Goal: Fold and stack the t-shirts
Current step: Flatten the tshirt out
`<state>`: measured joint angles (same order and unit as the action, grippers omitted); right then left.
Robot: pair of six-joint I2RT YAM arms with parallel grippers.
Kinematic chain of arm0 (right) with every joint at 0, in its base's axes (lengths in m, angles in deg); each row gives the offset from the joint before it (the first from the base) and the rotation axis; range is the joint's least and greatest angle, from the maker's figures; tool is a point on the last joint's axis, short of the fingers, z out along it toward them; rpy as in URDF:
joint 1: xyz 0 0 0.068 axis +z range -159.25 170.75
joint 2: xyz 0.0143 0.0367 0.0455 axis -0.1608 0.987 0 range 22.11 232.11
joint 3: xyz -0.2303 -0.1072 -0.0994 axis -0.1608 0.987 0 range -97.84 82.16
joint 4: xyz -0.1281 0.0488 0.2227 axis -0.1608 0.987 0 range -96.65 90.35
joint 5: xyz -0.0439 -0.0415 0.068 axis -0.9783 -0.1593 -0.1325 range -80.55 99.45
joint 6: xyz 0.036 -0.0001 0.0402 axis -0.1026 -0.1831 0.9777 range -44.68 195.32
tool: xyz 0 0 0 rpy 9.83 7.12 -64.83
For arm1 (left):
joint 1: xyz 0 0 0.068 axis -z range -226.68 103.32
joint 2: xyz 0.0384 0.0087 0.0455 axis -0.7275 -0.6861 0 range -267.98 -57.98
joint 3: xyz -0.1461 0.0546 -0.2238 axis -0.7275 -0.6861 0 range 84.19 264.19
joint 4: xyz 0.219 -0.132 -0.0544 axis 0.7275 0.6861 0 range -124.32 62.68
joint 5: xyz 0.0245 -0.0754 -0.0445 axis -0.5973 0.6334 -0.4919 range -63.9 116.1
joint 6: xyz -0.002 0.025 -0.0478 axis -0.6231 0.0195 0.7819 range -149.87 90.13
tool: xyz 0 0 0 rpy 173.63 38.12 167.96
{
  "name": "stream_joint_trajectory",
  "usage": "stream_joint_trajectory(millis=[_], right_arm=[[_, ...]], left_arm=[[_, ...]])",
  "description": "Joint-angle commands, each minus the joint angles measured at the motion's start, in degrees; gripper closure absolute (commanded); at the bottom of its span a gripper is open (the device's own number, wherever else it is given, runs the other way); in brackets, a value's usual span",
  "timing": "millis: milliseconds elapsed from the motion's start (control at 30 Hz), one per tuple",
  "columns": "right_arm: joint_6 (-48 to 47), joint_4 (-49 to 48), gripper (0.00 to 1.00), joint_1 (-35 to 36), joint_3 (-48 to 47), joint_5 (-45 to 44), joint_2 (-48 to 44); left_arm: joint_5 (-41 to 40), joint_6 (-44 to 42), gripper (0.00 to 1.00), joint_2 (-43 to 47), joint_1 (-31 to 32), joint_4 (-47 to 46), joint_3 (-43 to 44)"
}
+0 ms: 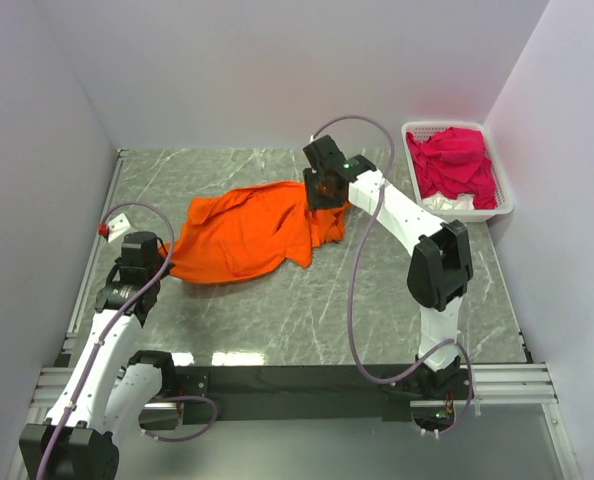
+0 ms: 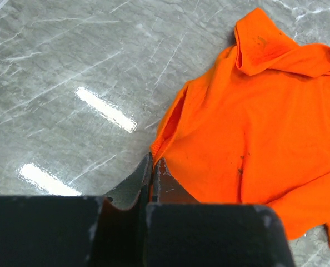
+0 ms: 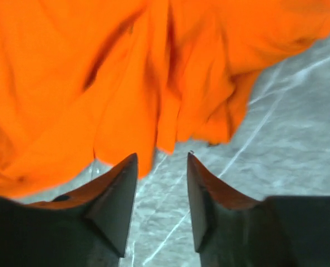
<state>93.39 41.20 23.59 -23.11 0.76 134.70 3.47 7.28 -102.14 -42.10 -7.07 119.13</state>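
An orange t-shirt (image 1: 247, 235) lies crumpled and partly spread on the grey marble table. My left gripper (image 1: 167, 265) is at its near left corner. In the left wrist view (image 2: 153, 158) its jaws are shut, with a thin edge of the shirt (image 2: 254, 128) pinched between the tips. My right gripper (image 1: 322, 195) is over the shirt's right edge. In the right wrist view it (image 3: 162, 158) is open and empty, just off the hem of the shirt (image 3: 98, 72). Magenta t-shirts (image 1: 452, 160) are heaped in the basket.
A white slotted basket (image 1: 505, 190) stands at the back right against the wall, with a white cloth (image 1: 447, 203) under the magenta heap. A small red part (image 1: 104, 229) sits at the table's left edge. White walls close in the left, back and right.
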Motion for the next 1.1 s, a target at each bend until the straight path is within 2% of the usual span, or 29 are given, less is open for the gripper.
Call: stream_joint_trajectory(millis=[0,67,133,367,500,667,1067], right_arm=[[0.7,-9.4,0.51,0.7,9.1,3.5,-8.8],[1.5,-13.6,0.52,-0.1,17.4,3.1,-11.6],[2.8,-18.2,0.58,-0.8,25.2,5.2,-15.6],[4.7,-30.3,0.64,-1.2,36.0,11.8,-18.0],[8.6,-35.7,0.63,-2.8,36.0,14.0,-15.1],[16.0,-40.5,0.6,-4.5,36.4,11.8,-11.1],[25.3,-42.7,0.58,-4.8,39.1,10.3,-6.4]], left_arm=[[0.5,-0.2,0.99,-0.3,0.0,-1.6,1.1],[0.6,-0.2,0.99,-0.4,0.0,-1.6,1.1],[1.0,-0.2,0.99,-0.2,0.0,-1.8,0.9],[1.8,-0.5,0.99,-0.9,-0.1,-2.0,1.1],[1.7,-0.4,0.99,-0.8,-0.1,-2.0,1.0],[1.7,-0.5,0.99,-0.5,0.0,-1.9,1.0],[1.7,-0.6,0.99,-0.7,-0.1,-2.0,1.1]])
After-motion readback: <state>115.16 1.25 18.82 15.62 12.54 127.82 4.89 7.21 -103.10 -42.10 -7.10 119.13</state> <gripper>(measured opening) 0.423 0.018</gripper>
